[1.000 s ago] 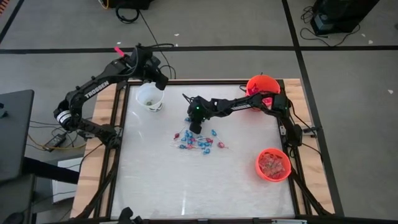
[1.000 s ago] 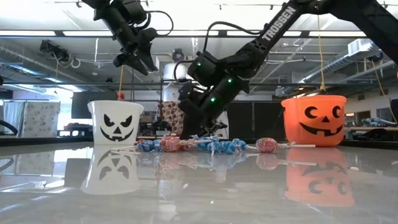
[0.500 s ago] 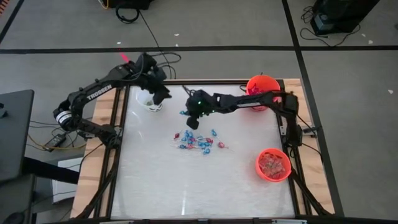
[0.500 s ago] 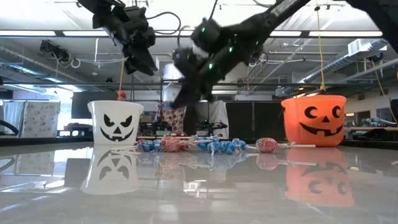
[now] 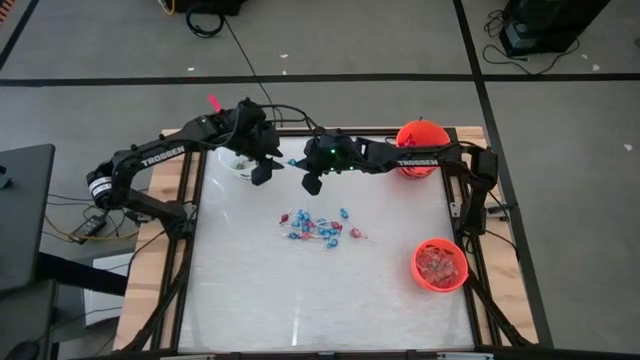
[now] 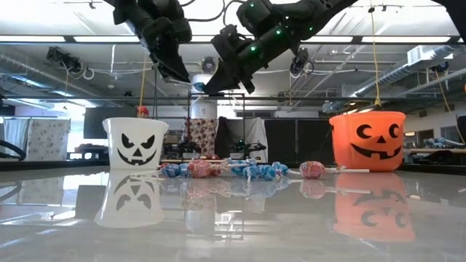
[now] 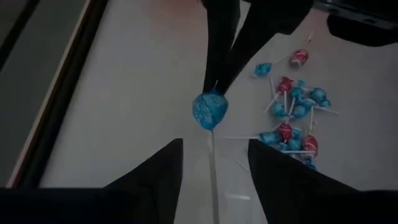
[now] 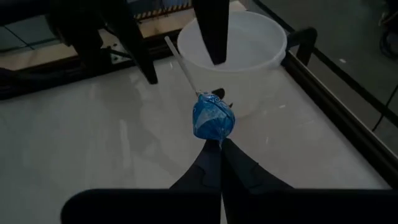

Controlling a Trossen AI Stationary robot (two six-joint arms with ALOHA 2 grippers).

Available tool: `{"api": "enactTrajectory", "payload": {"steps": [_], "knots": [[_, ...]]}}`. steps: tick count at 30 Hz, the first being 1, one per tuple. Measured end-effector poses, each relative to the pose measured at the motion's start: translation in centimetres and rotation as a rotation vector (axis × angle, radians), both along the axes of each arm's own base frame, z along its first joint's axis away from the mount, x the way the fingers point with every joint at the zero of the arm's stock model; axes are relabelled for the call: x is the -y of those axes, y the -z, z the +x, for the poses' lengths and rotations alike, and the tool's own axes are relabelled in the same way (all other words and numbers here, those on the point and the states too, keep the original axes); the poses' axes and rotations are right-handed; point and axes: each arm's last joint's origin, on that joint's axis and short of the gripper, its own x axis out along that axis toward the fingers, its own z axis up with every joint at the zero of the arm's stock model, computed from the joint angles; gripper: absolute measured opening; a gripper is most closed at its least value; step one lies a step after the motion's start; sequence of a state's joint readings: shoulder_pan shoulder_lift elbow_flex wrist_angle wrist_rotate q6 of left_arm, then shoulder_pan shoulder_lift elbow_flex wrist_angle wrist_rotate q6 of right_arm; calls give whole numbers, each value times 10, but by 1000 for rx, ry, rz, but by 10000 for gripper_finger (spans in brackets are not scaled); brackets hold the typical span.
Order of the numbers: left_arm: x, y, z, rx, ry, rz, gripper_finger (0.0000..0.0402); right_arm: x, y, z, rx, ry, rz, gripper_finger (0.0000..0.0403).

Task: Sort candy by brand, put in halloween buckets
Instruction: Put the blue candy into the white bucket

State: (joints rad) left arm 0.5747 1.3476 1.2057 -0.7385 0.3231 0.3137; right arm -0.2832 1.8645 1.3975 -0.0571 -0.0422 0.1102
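My right gripper (image 8: 221, 144) is shut on a blue-wrapped lollipop (image 8: 213, 120), held in the air near the table's far left. The lollipop's white stick (image 8: 181, 65) points at my left gripper (image 7: 214, 143). My left gripper is open, with one finger on each side of the stick (image 7: 213, 168), and I see no touch. The white bucket (image 8: 249, 56) stands right behind them and shows partly under the left arm in the high view (image 5: 238, 163). A pile of blue and red lollipops (image 5: 318, 226) lies on the table's middle. My right gripper pinches the wrapper's twisted end (image 8: 219, 138) at the lollipop's head between its two fingertips. The fingers come slanting down from the table's right. The lollipop is lifted clear of the table, and its stick points away from the fingers.
One orange bucket (image 5: 422, 143) stands at the far right corner. Another orange bucket (image 5: 440, 265) holding candy stands at the near right. In the low view the white bucket (image 6: 135, 149) and the jack-o'-lantern bucket (image 6: 368, 140) flank the pile (image 6: 233, 169). The table's wooden rim (image 5: 170, 230) runs along the left side.
My right gripper has risen from the pile with the blue lollipop almost straight up. My left gripper has come from the bucket's far side over it toward the right gripper, until its fingers stand on either side of the stick.
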Motion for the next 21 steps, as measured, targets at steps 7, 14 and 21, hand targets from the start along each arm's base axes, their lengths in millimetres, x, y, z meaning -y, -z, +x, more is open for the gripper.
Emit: {"api": "enactTrajectory", "payload": {"steps": [7,14,21], "knots": [[2,2,-2,-31,-27,-31,109,-6,0,2,2,-2,-10,2],[3,4,-4,-52,-22,-68,12,-10,0,3,2,-9,-11,2],[4,5,-5,-71,-47,-83,8,-10,-3,4,32,0,5,5]]}}
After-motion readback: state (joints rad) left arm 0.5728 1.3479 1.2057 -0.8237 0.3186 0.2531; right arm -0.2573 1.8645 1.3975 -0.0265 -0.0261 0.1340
